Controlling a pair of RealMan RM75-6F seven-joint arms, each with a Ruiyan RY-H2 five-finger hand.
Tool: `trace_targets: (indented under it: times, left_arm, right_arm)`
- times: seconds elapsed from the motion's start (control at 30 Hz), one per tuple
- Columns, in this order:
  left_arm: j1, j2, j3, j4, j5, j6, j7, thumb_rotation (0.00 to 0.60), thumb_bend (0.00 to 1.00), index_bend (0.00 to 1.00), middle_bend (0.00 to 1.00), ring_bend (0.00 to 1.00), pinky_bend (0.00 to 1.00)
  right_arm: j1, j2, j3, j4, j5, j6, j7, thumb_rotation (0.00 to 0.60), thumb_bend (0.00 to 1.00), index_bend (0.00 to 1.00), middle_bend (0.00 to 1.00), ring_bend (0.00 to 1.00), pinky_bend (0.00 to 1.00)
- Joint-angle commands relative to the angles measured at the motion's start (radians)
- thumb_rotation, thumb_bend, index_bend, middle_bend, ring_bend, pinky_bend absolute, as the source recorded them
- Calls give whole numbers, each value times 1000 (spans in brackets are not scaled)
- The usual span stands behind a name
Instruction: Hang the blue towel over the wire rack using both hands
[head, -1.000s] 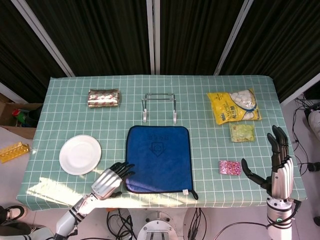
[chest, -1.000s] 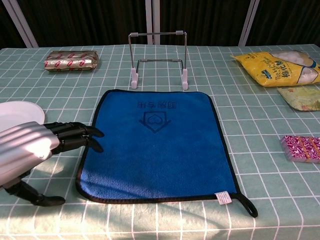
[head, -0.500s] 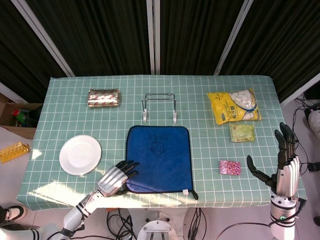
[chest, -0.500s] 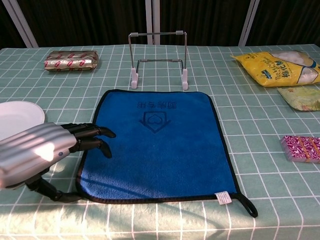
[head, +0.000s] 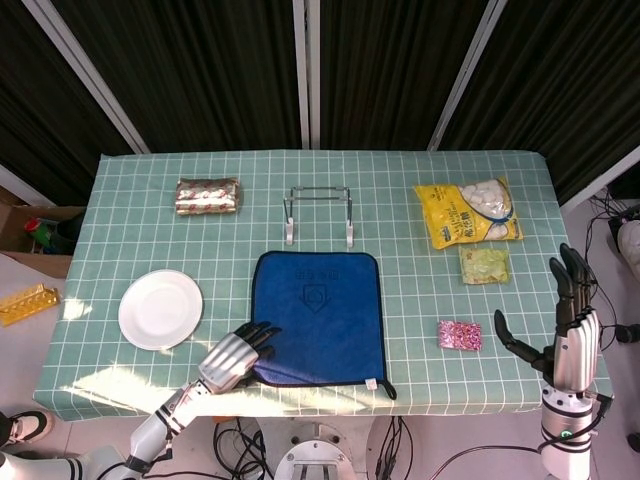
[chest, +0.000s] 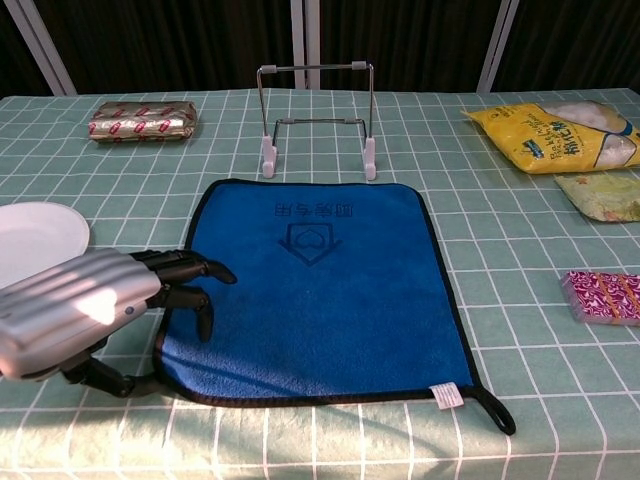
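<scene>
Chest view gives me the best look: the blue towel (chest: 315, 290) lies flat on the checked tablecloth (chest: 520, 300) at the near middle, its far edge just short of the feet of the wire rack (chest: 316, 115), which stands upright directly beyond it. My left hand (chest: 95, 305) sits at the towel's near-left edge with its fingers (chest: 195, 272) reaching over the black hem onto the blue cloth; they are partly curled but have not closed on anything, and I cannot quite tell whether the thumb is under the edge or only beside it. In the head view my right hand (head: 568, 325) hangs off the near-right corner of the table, fingers spread and pointing up, holding nothing, well apart from the towel. So the left hand is much the nearer, and the right must travel left across to the near-right corner by the towel's hanging loop (chest: 495, 410). The towel is about square and lies straight before the rack, so I judge the lift should carry it away from me.
</scene>
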Motion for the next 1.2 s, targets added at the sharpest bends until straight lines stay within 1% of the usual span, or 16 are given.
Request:
trace_targets:
  times: [0.03, 0.33, 0.5, 0.73, 1.0, 1.2]
  left_arm:
    - [-2, 0, 4, 0, -2, -2, -11, 600, 328, 459, 155, 118, 234]
    - [-8, 2, 11, 1, -5, -5, -50, 600, 376, 526, 165, 120, 234]
    - [-7, 2, 11, 1, -6, 2, -47, 600, 379, 593, 177, 125, 234]
    - [-7, 11, 5, -16, -14, 5, -27, 600, 375, 643, 191, 125, 235]
    - [-22, 27, -26, -85, -40, 4, -81, 600, 379, 684, 227, 128, 235]
    - [-55, 27, -66, -151, -83, -41, -107, 600, 381, 693, 232, 132, 235]
  right_arm:
    - [0, -1, 0, 2, 0, -1, 0, 600, 314, 0, 0, 0, 0]
    - [-1, -5, -3, 7, 0, -4, 2, 600, 315, 0, 0, 0, 0]
    - [-1, -5, -4, 8, 0, -4, 3, 600, 315, 0, 0, 0, 0]
    - [-3, -5, -4, 12, 5, -4, 7, 600, 316, 0, 0, 0, 0]
    - [-6, -4, -4, 16, 6, 0, 13, 600, 318, 0, 0, 0, 0]
    - [-9, -4, -1, 27, 18, 3, 27, 600, 319, 0, 0, 0, 0]
